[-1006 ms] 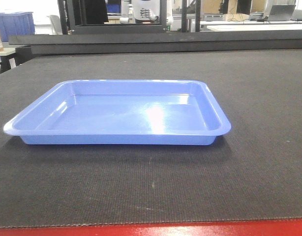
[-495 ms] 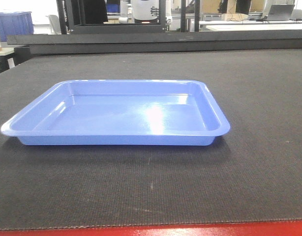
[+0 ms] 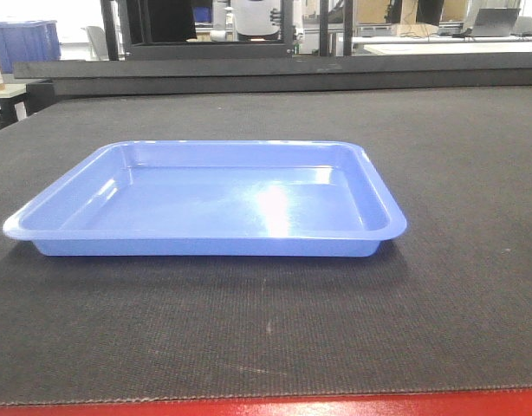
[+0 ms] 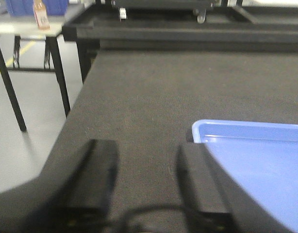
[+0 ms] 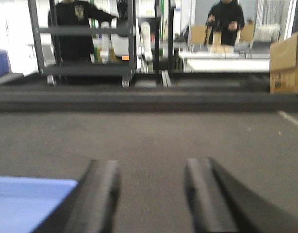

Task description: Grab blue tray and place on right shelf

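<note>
The blue tray (image 3: 205,201) lies flat and empty on the dark mat in the front view. No gripper shows in that view. In the left wrist view my left gripper (image 4: 146,155) is open and empty over the mat, with a corner of the tray (image 4: 256,160) just right of its right finger. In the right wrist view my right gripper (image 5: 151,170) is open and empty, with a corner of the tray (image 5: 27,199) just left of its left finger. The right shelf is out of view.
The mat-covered table (image 3: 457,147) has a red front edge (image 3: 335,403) and a raised dark rail at the back. A small side table (image 4: 23,34) stands beyond the mat's left edge. A black rack (image 5: 81,43), people and cardboard boxes (image 5: 287,63) stand behind.
The tray's left end has shifted slightly left in the front view; the background has shifted a little too.
</note>
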Available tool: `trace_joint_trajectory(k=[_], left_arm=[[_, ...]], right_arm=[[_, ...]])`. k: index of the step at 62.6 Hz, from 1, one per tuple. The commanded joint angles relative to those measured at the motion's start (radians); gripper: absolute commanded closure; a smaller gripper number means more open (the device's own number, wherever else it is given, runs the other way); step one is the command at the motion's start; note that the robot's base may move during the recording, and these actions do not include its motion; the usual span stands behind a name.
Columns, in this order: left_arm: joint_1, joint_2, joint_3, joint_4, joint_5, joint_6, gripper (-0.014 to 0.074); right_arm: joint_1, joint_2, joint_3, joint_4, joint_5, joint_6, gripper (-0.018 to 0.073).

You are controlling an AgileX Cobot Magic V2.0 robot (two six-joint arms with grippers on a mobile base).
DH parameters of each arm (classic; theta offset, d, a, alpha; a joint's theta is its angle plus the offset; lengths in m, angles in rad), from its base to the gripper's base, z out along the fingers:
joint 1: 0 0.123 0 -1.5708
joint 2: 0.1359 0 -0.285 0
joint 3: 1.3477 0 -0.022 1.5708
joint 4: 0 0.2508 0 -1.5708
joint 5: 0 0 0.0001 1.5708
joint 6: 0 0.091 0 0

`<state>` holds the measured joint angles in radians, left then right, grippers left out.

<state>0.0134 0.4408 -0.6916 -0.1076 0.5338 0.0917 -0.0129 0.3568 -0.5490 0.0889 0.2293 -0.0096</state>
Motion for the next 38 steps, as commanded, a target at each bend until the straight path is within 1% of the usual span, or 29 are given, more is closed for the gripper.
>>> trace_joint_trajectory(k=[1, 3, 8, 14, 19, 23, 27, 33, 38], left_arm=[[-0.028, 0.11, -0.078, -0.057, -0.061, -0.001, 0.0168], [-0.051, 0.144, -0.097, -0.066, -0.052, 0.001, 0.0153], [-0.113, 0.224, -0.147, -0.086, -0.036, 0.031, 0.0161], [-0.189, 0.318, -0.196, -0.088, -0.016, 0.041, 0.0162], [-0.237, 0.409, -0.256, -0.088, 0.047, 0.041, 0.0162], [-0.252, 0.48, -0.303, -0.088, 0.104, 0.041, 0.0162], [-0.253, 0.563, -0.357, -0.088, 0.168, 0.041, 0.0162], [-0.251, 0.693, -0.441, -0.086, 0.265, 0.038, 0.0162], [-0.251, 0.797, -0.518, -0.051, 0.332, -0.017, 0.0162]], right_arm=[[0.012, 0.131, -0.088, 0.005, -0.057, -0.008, -0.0033], [0.031, 0.171, -0.108, 0.005, -0.052, -0.008, -0.0045], [0.101, 0.263, -0.187, 0.005, -0.025, -0.008, -0.0043], [0.203, 0.389, -0.295, 0.021, 0.07, -0.008, -0.0043], [0.302, 0.5, -0.403, 0.042, 0.164, -0.008, -0.0043], [0.367, 0.602, -0.49, 0.047, 0.255, -0.007, -0.0043], [0.406, 0.696, -0.568, 0.047, 0.337, 0.01, -0.0043], [0.423, 0.835, -0.679, 0.047, 0.441, 0.05, -0.0043], [0.421, 0.952, -0.762, 0.045, 0.509, 0.094, -0.0043]])
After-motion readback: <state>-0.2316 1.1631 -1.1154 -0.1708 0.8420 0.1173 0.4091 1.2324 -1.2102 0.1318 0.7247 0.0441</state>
